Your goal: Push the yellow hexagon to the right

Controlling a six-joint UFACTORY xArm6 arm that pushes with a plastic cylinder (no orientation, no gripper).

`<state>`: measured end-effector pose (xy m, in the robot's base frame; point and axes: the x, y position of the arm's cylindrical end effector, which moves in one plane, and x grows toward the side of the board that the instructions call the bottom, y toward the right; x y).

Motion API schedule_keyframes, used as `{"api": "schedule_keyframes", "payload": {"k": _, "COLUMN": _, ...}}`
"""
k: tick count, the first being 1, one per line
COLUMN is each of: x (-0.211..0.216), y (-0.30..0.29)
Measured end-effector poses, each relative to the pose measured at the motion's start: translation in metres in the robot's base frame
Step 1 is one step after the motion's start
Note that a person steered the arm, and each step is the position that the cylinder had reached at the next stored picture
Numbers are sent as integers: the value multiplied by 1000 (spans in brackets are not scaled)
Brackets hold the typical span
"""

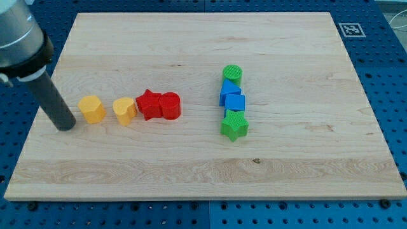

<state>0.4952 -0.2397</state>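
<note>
The yellow hexagon (pixel 92 109) lies on the wooden board (pixel 203 172) at the view's left. My tip (pixel 65 126) rests on the board just left of the hexagon, a small gap apart from it. Right of the hexagon sits a yellow heart-like block (pixel 124 110), and it touches a red star (pixel 148 104) and a red rounded block (pixel 170 105) in one row.
A column of blocks stands right of centre: a green cylinder (pixel 233 74) at the top, a blue block (pixel 229 90), a blue cube (pixel 235 103), and a green star (pixel 234 126) at the bottom. A blue pegboard (pixel 388 76) surrounds the board.
</note>
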Motion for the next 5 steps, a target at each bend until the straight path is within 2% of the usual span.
{"api": "schedule_keyframes", "payload": {"k": 1, "x": -24, "y": 2}}
{"api": "schedule_keyframes", "payload": {"k": 5, "x": -20, "y": 12}}
